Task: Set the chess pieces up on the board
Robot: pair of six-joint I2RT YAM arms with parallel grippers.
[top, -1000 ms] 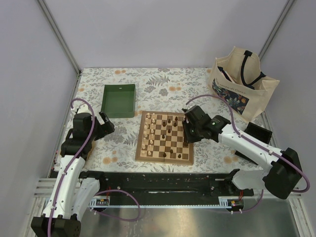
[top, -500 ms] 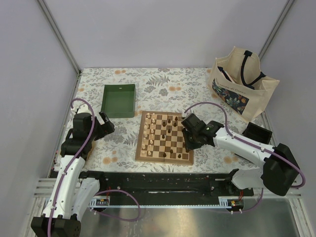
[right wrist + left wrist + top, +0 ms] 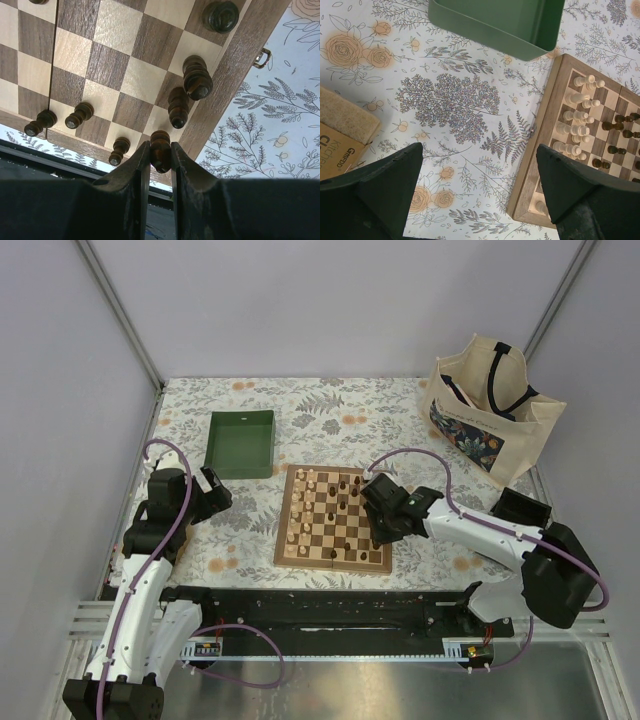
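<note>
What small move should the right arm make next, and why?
Probably lower the dark brown wooden chess piece, clamped in the jaws of the right gripper, onto the checkered wooden board's corner square below it, next to the other dark pieces, then open.

A dark brown chess piece (image 3: pixel 160 145) is clamped in the right gripper (image 3: pixel 160 155) over the border of the board (image 3: pixel 117 60). Other dark pieces (image 3: pixel 196 77) are stood just ahead, pale pieces (image 3: pixel 577 97) farthest away.

Over 1 second the right gripper (image 3: pixel 383 528) has slid left and nearer the arm bases, ending over the near-right corner of the board (image 3: pixel 282 540). The forearm behind it now lies flatter, with the shoulder block drawn in leftward. The purple cable (image 3: pixel 400 452) behind the wrist now loops lower.
</note>
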